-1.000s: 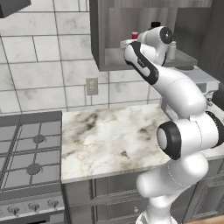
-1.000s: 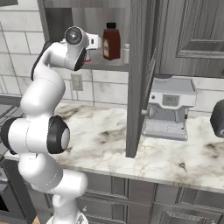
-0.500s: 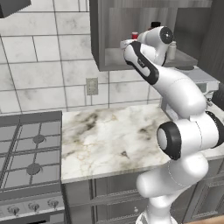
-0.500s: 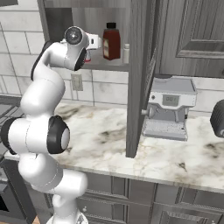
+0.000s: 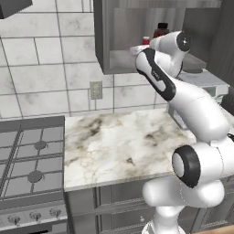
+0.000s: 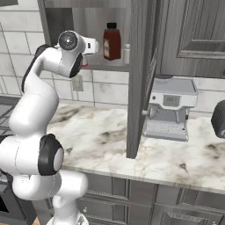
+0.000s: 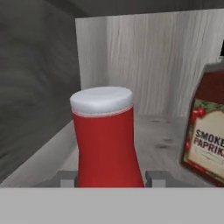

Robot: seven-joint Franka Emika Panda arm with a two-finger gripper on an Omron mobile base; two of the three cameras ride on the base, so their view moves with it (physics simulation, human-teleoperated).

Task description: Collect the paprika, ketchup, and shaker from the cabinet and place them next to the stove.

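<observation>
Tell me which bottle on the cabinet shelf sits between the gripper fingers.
The ketchup, the bright red bottle with a whitish top, sits between the fingertips. The paprika, darker with a label, stands off to its side.

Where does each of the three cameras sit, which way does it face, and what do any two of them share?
Left base view: behind the arm to its left, facing the stove, the counter and the cabinet; the arm rises at lower right.
Right base view: behind to its right, facing the cabinet and a coffee machine; the arm rises at lower left.
Hand view: on the hand, inside the cabinet, facing the ketchup between the fingers.
Shared: the right base and hand views both show the paprika.
</observation>
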